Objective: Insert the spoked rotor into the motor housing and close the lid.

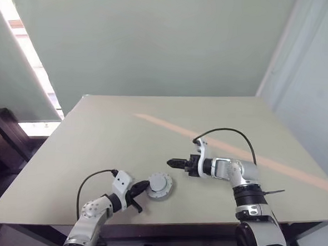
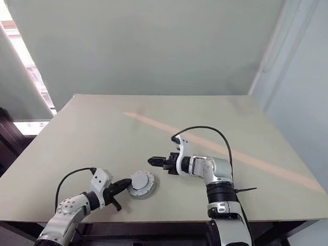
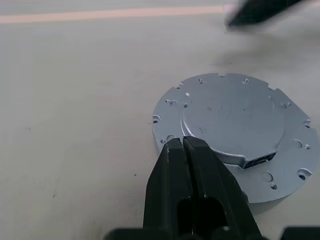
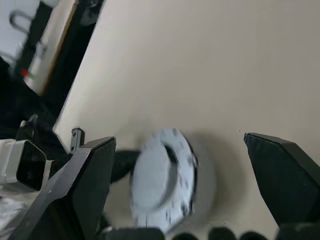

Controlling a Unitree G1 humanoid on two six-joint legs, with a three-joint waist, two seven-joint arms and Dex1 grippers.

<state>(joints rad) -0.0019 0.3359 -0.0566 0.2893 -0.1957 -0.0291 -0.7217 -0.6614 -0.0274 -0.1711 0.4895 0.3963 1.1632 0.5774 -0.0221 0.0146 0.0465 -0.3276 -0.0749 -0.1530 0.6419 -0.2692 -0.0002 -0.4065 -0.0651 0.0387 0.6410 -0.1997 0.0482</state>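
Observation:
The lid is a light grey round disc with a raised centre and small holes around its rim. It lies flat on the table, closed over the motor housing, whose side wall shows beneath it. The spoked rotor is hidden. My left gripper is shut and empty, its tips at the lid's near-left edge. My right gripper hovers just behind and to the right of the lid. In the right wrist view its fingers stand wide open with nothing between them, the lid below.
The beige table carries a faint orange stripe running diagonally to the right. Its front edge lies close below the lid. Black cables loop from both wrists. Dark furniture stands off the table's left side.

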